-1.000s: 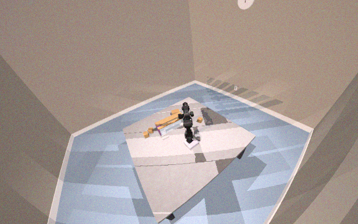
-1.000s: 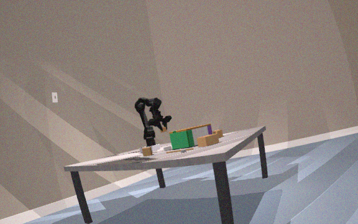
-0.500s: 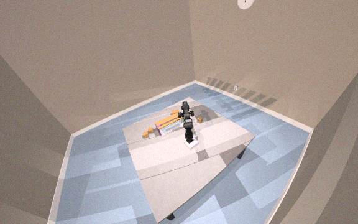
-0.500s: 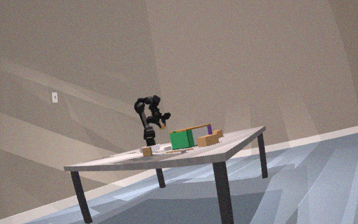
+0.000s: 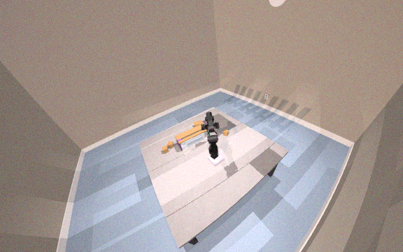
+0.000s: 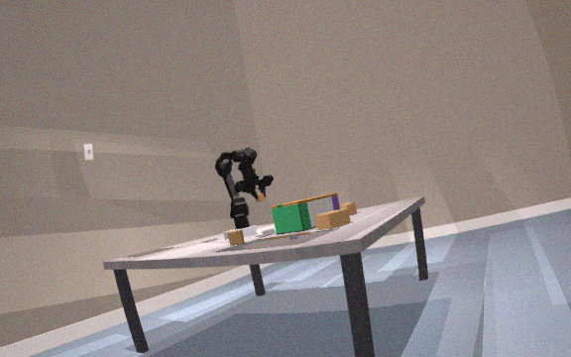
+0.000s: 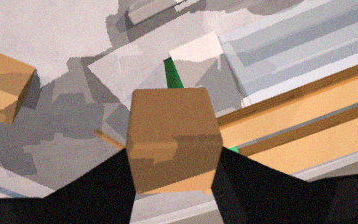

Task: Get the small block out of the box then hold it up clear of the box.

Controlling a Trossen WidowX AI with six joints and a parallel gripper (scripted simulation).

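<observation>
My gripper is shut on a small orange-brown block. The block is held in the air above the table, higher than the box's top, beside the box's green end. In the wrist view it sits squarely between the black fingers. The box stands upright on the table, with an orange top, a clear front, a green end and a purple end. In the top view the arm hides the green end and the held block.
An orange block stands on the table off the green end. A longer orange block lies behind the box. Two orange blocks stand beyond the purple end. The table surrounds them.
</observation>
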